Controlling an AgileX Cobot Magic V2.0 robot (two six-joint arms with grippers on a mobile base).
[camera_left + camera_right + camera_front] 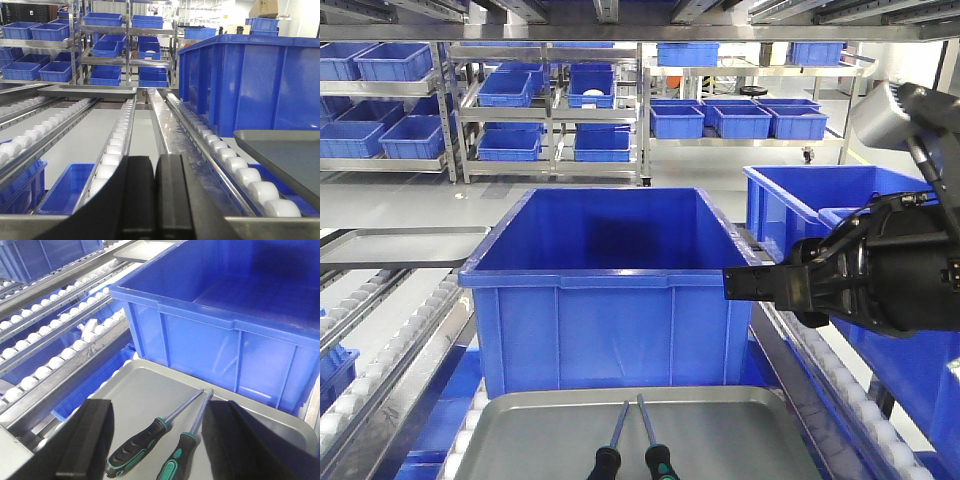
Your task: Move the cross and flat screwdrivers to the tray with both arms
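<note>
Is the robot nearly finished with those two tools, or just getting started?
It looks nearly finished. Both screwdrivers already lie side by side in the grey tray, in front of the big blue bin. Nothing is in hand: the right gripper is open and tilted toward them, and the left gripper is shut and empty, off to the side. Nothing seems left but pulling the arms away.

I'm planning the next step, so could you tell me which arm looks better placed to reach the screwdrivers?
Probably the right: its open tool is tilted toward both screwdrivers in the tray, while the left tool is shut and faces the rollers.

bright even light, blurred near edges
</note>
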